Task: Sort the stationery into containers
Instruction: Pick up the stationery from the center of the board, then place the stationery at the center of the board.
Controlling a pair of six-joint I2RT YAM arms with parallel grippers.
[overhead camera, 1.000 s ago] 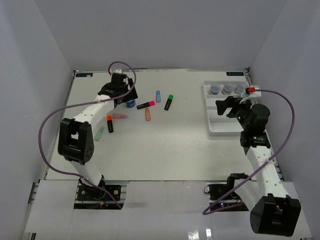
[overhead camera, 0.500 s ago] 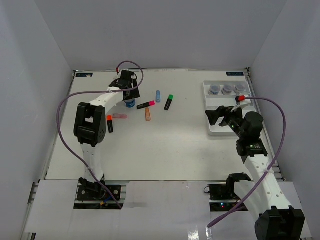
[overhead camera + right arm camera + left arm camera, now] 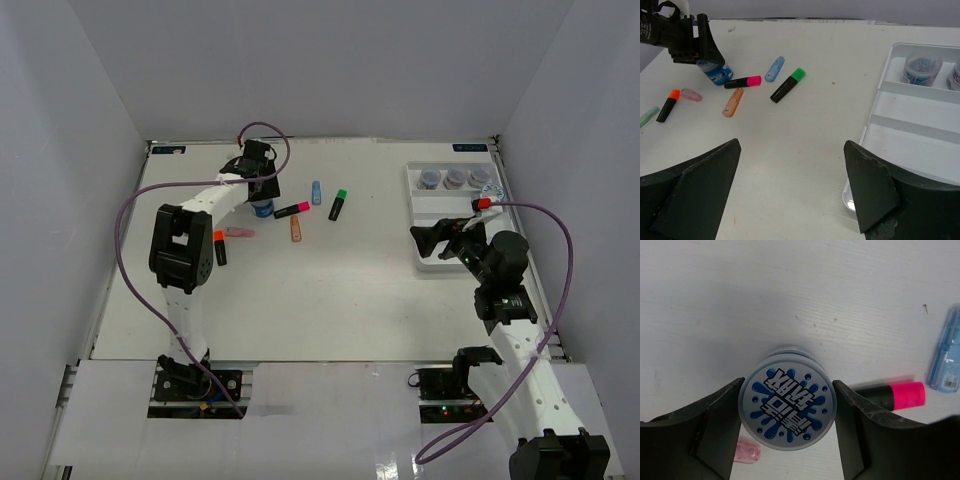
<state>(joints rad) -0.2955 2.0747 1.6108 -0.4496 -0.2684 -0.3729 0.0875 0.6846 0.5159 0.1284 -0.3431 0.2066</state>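
The blue-patterned jar [image 3: 786, 411] is seen upright on the tabletop [image 3: 330, 290], far left, clasped across its lid rim by the left end effector [image 3: 788, 384]. It is judged rigid, light and smooth-walled, so opposite sides are best squeezed squarely. The right end effector [image 3: 791, 145] is held agape, empty.
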